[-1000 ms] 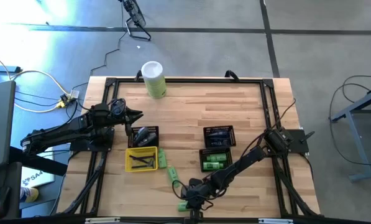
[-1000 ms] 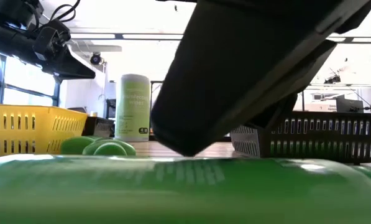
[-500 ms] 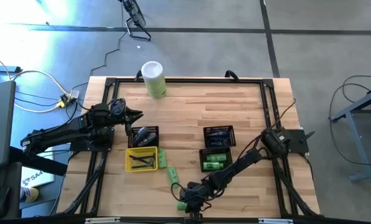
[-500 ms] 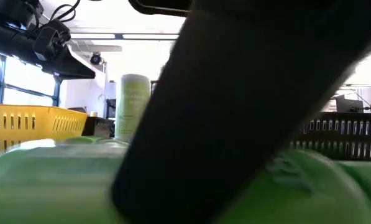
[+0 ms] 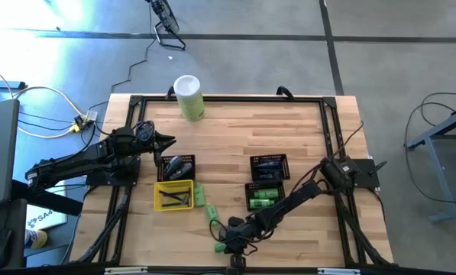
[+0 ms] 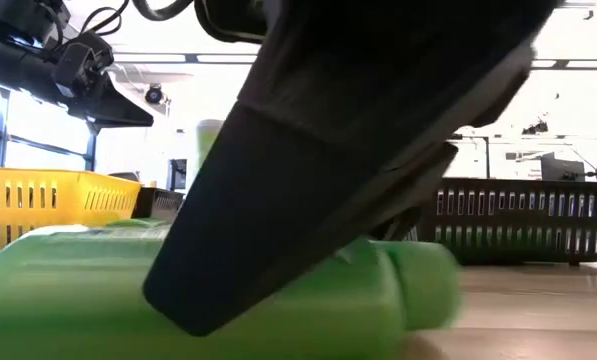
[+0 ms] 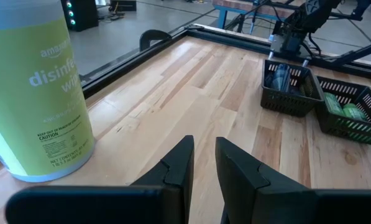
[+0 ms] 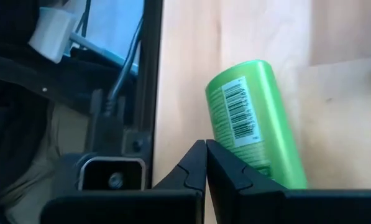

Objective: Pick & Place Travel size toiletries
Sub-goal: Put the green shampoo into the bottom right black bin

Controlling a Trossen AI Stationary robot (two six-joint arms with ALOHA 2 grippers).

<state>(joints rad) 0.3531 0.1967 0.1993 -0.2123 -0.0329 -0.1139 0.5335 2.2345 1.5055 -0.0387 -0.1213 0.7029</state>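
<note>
A bright green bottle (image 8: 253, 124) lies on its side at the table's near edge (image 5: 221, 247); in the low view its cap end (image 6: 423, 285) shows. My right gripper (image 8: 205, 146) is shut and low beside it (image 5: 232, 241). Two more green bottles (image 5: 199, 194) (image 5: 212, 213) lie on the wood beside the yellow tray (image 5: 173, 195). My left gripper (image 7: 204, 155) hovers with a narrow gap between its fingers near the left black basket (image 5: 177, 166), pointing past the tall canister (image 7: 33, 93). My right gripper has its fingers shut with nothing between them. They come slanting down from the table's right. The outer side of one finger (image 8: 235, 174) lies along the bottle's body (image 8: 269, 165). The bottle rests on its side on the table.
Two black baskets stand right of centre, one with bluish items (image 5: 269, 166), one with green bottles (image 5: 263, 197). The left black basket and the yellow tray hold dark items. The pale-green canister (image 5: 189, 97) stands at the far edge. A black rail (image 8: 151, 74) runs along the near edge.
The right gripper has shifted a little toward the table's left along the near edge, fingers shut. The green bottle there has slid and turned on the table: it filled the low view before, and now its cap end shows and it lies farther from that camera.
</note>
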